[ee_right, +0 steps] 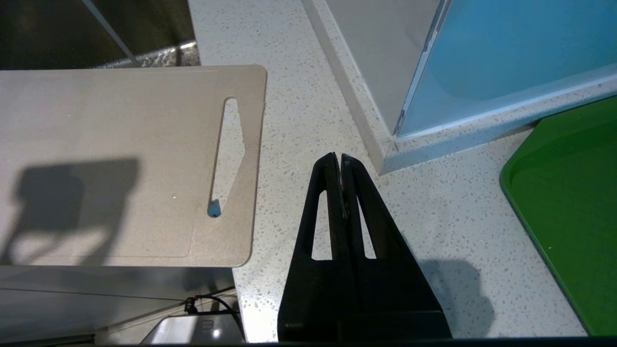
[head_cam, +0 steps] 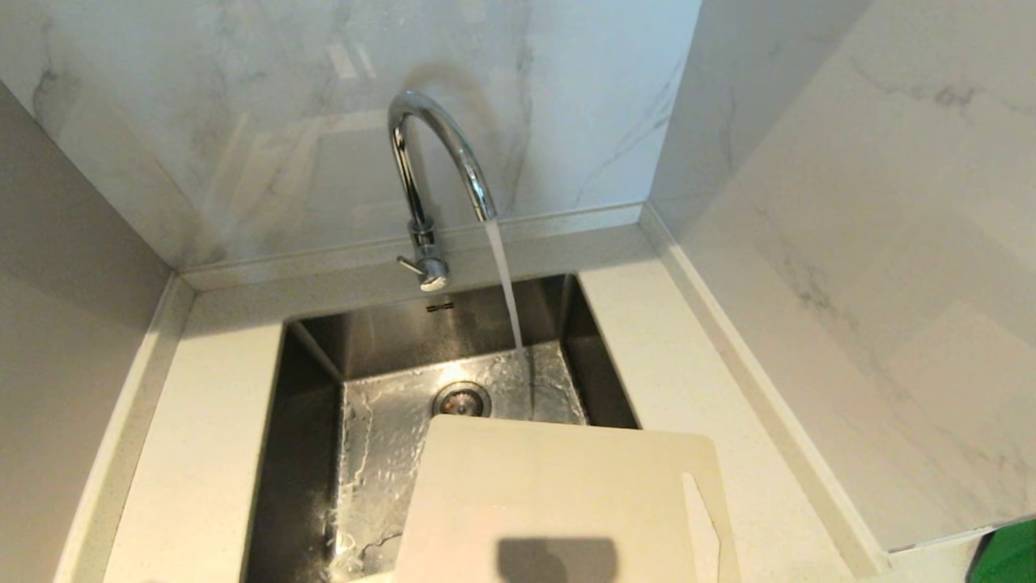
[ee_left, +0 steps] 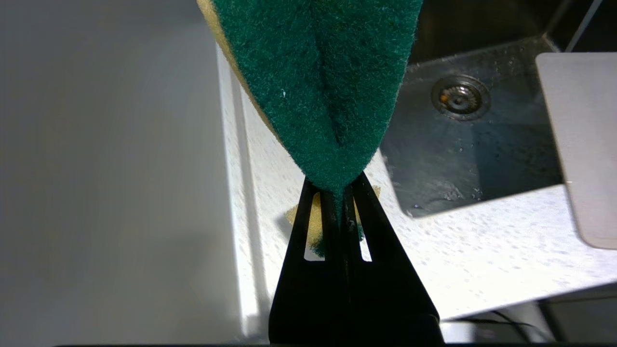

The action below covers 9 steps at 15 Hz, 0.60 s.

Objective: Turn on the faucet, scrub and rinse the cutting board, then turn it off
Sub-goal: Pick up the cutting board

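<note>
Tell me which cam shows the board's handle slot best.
Right wrist view: the cutting board fills the frame's side and its whole handle slot is open to view, counter visible through it. Head view shows the slot cropped at the frame's edge. Left wrist view shows only a plain corner of the board, no slot.

Right gripper (ee_right: 340,161) (fingers together) hovers beside the cutting board (ee_right: 144,159).

Chrome faucet (head_cam: 429,162), cream cutting board (head_cam: 558,502), green-and-yellow sponge (ee_left: 318,82), white speckled counter (ee_right: 308,72), green tray (ee_right: 569,207)
</note>
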Available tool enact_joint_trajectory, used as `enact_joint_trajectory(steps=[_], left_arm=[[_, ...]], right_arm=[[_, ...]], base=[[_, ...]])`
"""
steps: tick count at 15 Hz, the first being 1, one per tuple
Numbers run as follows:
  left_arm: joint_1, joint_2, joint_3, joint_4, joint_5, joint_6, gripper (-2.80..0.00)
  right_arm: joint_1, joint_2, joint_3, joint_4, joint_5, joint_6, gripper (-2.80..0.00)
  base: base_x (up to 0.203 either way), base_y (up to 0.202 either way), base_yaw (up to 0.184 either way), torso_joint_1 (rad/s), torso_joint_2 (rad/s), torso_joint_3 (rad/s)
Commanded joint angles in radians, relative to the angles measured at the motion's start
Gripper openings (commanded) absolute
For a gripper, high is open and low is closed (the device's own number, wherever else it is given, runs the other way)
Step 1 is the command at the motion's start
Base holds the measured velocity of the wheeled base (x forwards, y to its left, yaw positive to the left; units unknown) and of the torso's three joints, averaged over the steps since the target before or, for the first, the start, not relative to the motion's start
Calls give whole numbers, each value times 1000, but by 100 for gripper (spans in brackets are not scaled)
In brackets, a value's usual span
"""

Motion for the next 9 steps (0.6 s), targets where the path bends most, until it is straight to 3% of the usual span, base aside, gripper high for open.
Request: enact_joint_trajectory(steps=[1,4,9], left_arm=[[0,2,30,-54,-19,32,-280],[0,2,77,-78,-53,-56,-280],[0,0,77,-89,-61,-81,-280]], right_arm=[[0,0,0,0,0,0,-280],[0,0,0,0,0,0,-280],[0,0,0,0,0,0,-280]], base=[[0,0,0,0,0,0],[0,0,0,0,0,0],[0,0,0,0,0,0]])
